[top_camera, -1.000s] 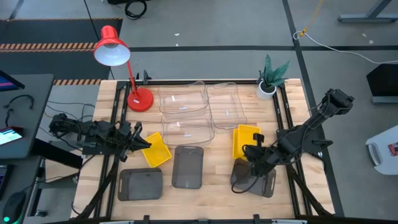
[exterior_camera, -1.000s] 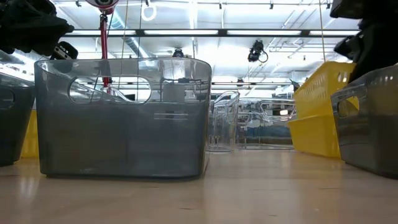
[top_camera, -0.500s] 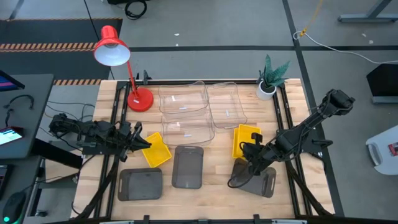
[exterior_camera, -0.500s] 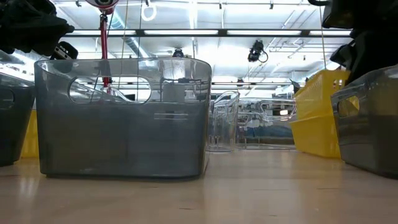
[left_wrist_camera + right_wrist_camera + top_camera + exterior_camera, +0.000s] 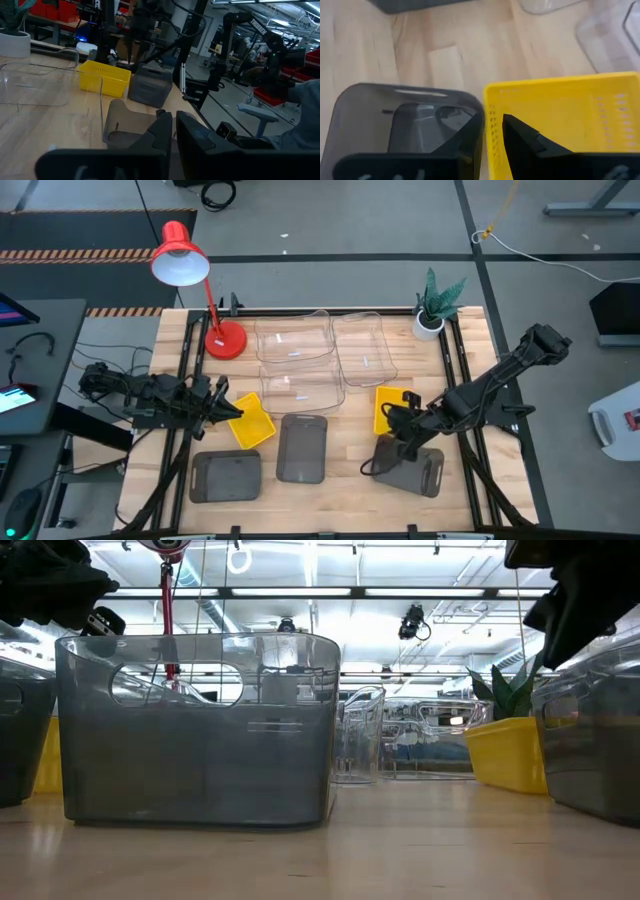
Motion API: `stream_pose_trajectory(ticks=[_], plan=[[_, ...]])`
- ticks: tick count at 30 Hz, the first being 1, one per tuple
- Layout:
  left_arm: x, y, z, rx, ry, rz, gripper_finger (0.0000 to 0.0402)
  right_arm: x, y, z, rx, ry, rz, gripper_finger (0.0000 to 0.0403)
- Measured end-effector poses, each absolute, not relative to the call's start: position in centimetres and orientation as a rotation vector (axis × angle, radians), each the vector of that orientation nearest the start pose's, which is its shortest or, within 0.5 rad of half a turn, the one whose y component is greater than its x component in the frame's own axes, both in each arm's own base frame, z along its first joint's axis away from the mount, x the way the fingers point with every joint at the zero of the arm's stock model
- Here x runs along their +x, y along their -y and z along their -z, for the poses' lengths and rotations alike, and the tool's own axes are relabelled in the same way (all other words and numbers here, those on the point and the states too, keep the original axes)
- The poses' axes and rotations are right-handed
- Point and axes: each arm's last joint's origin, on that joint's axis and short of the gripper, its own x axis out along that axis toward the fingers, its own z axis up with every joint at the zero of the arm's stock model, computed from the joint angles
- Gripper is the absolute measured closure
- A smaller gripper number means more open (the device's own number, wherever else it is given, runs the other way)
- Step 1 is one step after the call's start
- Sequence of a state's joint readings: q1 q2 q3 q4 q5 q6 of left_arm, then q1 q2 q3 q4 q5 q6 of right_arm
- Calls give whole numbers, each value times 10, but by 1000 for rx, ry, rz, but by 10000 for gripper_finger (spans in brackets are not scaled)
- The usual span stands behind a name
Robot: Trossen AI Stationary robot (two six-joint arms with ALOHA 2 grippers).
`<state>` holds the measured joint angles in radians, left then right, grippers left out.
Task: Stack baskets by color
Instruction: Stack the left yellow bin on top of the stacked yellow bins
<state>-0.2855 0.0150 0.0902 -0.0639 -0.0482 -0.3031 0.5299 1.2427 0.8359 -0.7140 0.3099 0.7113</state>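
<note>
A yellow basket [image 5: 393,402] lies inside another on the table at the right, its short side next to a dark grey basket [image 5: 414,472]. My right gripper [image 5: 493,131] hovers open above the line where the two meet, pointing steeply down, with its fingers either side of the yellow rim [image 5: 488,107] and clear of it. At the table's left edge my left gripper [image 5: 226,409] is shut and level, raised above a third yellow basket [image 5: 252,421]. Two more grey baskets [image 5: 226,477] [image 5: 302,448] stand near the front. Three clear baskets [image 5: 303,387] sit at the back.
A red desk lamp [image 5: 182,260] stands at the back left with its base [image 5: 225,340] on the table. A small potted plant [image 5: 432,310] is at the back right. Bare wood shows between the middle grey basket and the right one [image 5: 350,465].
My right gripper has let go of the right yellow basket. It has risen a little and shifted toward the table's left. The basket, which was held over another yellow basket, has dropped down into it.
</note>
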Motion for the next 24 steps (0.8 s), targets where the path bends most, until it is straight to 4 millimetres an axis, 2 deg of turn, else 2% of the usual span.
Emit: stream_pose_trajectory(ticks=[7, 16, 24], plan=[[89, 25, -187, -304, -25, 237, 363, 204, -100, -228, 169, -993, 200, 323], [89, 25, -187, -303, -25, 237, 366, 206, -96, -231, -89, -911, 234, 323], [89, 25, -187, -304, -25, 237, 370, 209, -95, -227, -231, -815, 204, 329]])
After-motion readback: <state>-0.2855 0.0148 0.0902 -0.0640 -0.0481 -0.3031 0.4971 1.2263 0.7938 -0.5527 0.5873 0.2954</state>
